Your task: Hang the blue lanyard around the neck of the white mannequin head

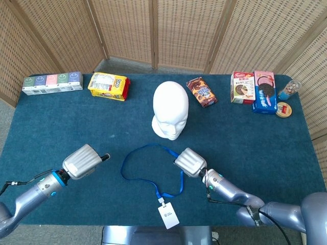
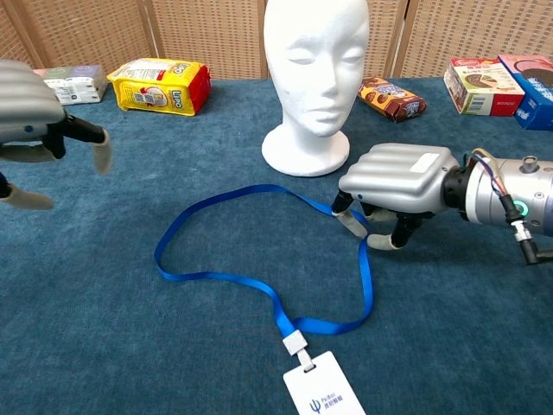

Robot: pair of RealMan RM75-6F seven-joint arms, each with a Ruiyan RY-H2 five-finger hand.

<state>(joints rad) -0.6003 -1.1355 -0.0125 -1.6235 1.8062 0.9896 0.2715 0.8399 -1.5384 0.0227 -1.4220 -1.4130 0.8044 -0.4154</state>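
The blue lanyard [image 2: 259, 285] lies in a loose loop flat on the blue surface [image 1: 92, 122], just at 6 o'clock of the white mannequin head [image 1: 170, 109], which stands upright near the middle. A white badge [image 2: 321, 393] hangs off the lanyard's near end, at the 6 o'clock edge of the surface.

The right hand [image 2: 393, 186] rests palm down at the 3 o'clock side of the loop, its fingertips [image 2: 350, 222] curled down onto the strap; whether they have actually pinched it cannot be told. The left hand [image 1: 83, 161] hovers above the surface at 9 o'clock of the loop, apart from it, fingers spread and holding nothing.

Along the far edge sit a row of small cartons [image 1: 52, 83] at 10 o'clock, a yellow snack bag [image 1: 108, 86] beside them, a brown biscuit pack [image 1: 201, 91] at 1 o'clock of the head, and boxes of biscuits [image 1: 254, 89] at 2 o'clock.
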